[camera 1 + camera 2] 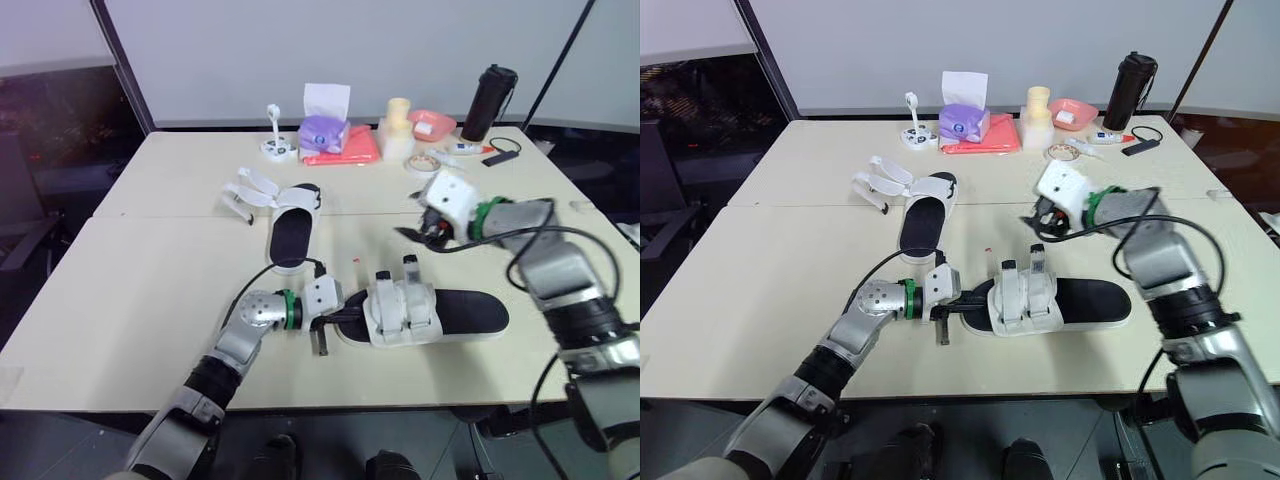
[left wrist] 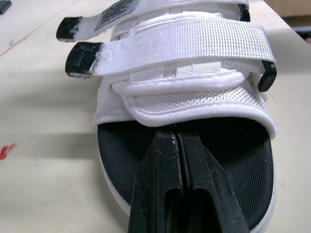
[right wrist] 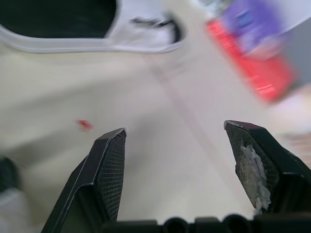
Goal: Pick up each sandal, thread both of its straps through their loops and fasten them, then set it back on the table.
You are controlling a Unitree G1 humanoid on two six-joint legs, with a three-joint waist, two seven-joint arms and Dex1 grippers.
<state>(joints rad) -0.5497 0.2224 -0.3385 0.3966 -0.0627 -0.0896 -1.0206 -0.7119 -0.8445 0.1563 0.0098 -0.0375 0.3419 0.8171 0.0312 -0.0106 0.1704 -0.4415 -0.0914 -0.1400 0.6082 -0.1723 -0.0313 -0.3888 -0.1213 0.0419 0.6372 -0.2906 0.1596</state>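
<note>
Sandal [image 1: 440, 316] lengthwise left-right, toe at closed left gripper [image 1: 341, 322]; right gripper [image 1: 418, 236] wide.

No words or numbers can be read anywhere. A small grey label [image 2: 114, 11] is sewn on the far strap [image 2: 160, 6] of the near sandal [image 2: 184, 97], and some dark print is seen on it, but the letters cannot be made out. A pattern is printed on the purple box [image 1: 323, 133] at the back of the table, and no word can be told from it.
</note>
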